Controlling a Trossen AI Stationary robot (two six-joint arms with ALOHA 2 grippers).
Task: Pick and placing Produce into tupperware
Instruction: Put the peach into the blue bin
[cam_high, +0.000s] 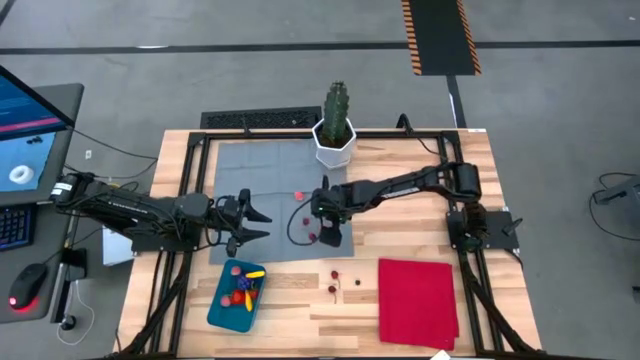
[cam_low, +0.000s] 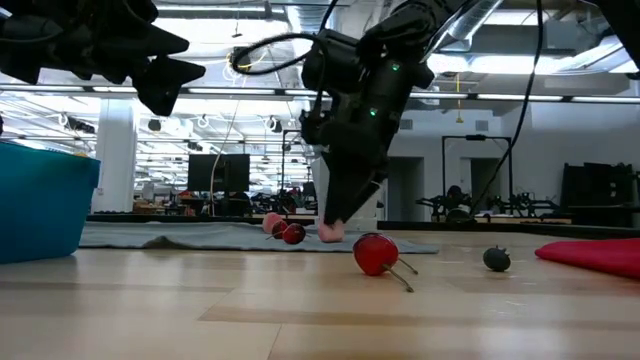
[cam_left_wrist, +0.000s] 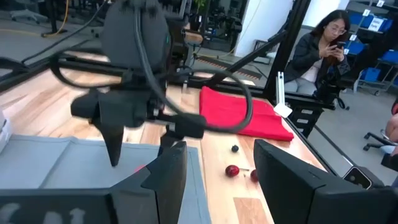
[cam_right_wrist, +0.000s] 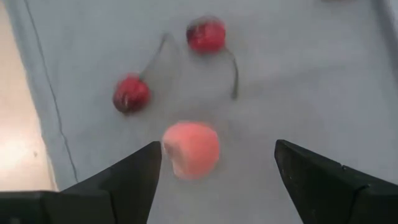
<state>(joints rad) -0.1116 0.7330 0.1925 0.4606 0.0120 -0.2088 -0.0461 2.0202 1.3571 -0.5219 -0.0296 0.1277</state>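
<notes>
Partly done: shallow teal plastic tupperware (cam_high: 235, 296) holds several toy produce pieces. Right gripper (cam_right_wrist: 214, 165), fingers spread, straddles pink toy fruit (cam_right_wrist: 191, 149) on grey mat (cam_high: 262, 170); stemmed red cherries (cam_right_wrist: 165, 68) also left. Left gripper (cam_high: 258, 222) waits, fingers apart, holding nothing.

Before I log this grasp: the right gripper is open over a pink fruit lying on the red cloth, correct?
Not quite. The right gripper is open over the pink fruit, but the fruit lies on the grey mat, as the right wrist view shows. The red cloth lies apart.
</notes>
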